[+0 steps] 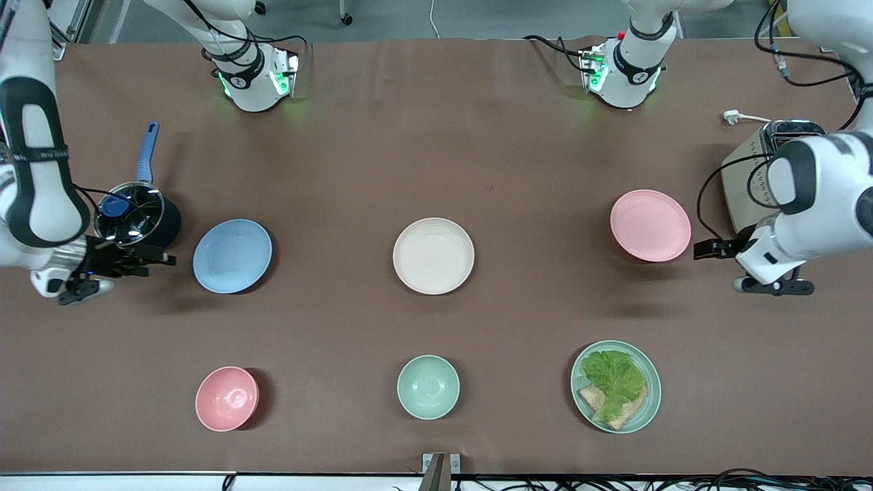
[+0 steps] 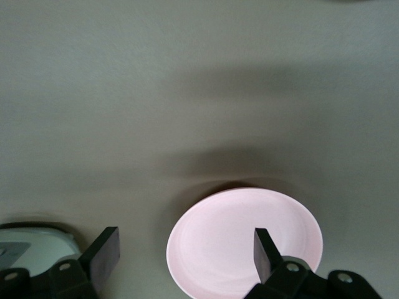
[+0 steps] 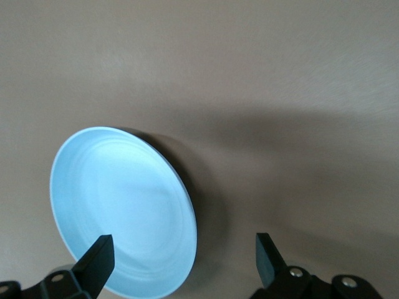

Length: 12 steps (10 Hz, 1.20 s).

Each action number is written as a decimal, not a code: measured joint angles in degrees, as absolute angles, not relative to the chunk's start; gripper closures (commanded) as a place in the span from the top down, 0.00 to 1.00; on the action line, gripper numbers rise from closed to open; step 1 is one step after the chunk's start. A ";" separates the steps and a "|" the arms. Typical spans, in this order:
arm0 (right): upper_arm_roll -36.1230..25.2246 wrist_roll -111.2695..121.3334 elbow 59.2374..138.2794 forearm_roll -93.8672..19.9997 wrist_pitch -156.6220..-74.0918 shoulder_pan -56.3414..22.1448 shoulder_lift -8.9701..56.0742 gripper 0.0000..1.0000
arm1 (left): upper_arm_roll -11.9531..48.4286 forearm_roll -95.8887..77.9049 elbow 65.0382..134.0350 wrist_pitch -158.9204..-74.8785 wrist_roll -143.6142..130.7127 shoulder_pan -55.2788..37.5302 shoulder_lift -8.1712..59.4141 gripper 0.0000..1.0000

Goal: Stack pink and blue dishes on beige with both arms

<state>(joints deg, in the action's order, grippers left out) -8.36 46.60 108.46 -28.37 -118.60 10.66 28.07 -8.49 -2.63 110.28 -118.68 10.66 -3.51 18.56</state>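
Note:
The cream-beige plate (image 1: 433,256) lies at the table's middle. The light blue plate (image 1: 232,256) sits toward the right arm's end, and the pale pink plate (image 1: 650,225) toward the left arm's end. My right gripper (image 1: 166,259) hovers low beside the blue plate's rim and touches nothing. In the right wrist view the right gripper (image 3: 184,256) is open, with the edge of the blue plate (image 3: 121,212) between its fingers. My left gripper (image 1: 700,250) is beside the pink plate. In the left wrist view the left gripper (image 2: 185,252) is open and empty over the rim of the pink plate (image 2: 243,243).
A dark pot (image 1: 136,218) with a blue handle stands by the right gripper. A toaster (image 1: 750,170) stands by the left arm. Nearer the front camera lie a pink bowl (image 1: 226,399), a mint bowl (image 1: 428,387) and a mint plate (image 1: 646,409) with lettuce and bread.

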 measured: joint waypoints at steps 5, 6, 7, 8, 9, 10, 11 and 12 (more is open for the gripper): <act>-7.86 51.29 113.19 -34.40 -123.64 10.51 30.72 0.41 | -8.56 -2.63 120.24 -124.78 14.74 -3.14 19.84 0.95; -7.80 51.32 113.64 -34.76 -123.65 10.49 30.74 0.29 | -8.58 -2.63 121.33 -125.39 14.79 -2.88 19.84 0.95; -7.76 51.32 114.19 -35.26 -123.65 10.48 30.85 0.04 | -8.59 -2.63 122.48 -126.50 15.28 -2.72 19.85 0.95; -7.75 51.32 114.72 -36.17 -123.65 10.47 31.03 0.00 | -8.65 -2.63 123.88 -128.10 16.19 -2.49 19.87 0.87; -7.75 51.32 115.01 -36.67 -123.66 10.46 31.36 0.00 | -8.66 -2.64 125.31 -129.82 16.97 -1.88 19.89 0.78; -7.77 51.32 114.95 -36.91 -123.69 10.47 31.76 0.00 | -8.67 -2.64 126.38 -130.99 17.50 -1.35 19.89 0.68; -7.85 51.28 114.43 -37.13 -122.50 10.49 31.65 0.00 | -8.68 -2.64 126.93 -131.46 17.80 -1.10 19.90 0.60; -7.87 50.05 113.11 -37.13 -120.18 10.46 31.47 0.00 | -8.67 -2.64 127.14 -131.66 17.82 -1.10 19.92 0.56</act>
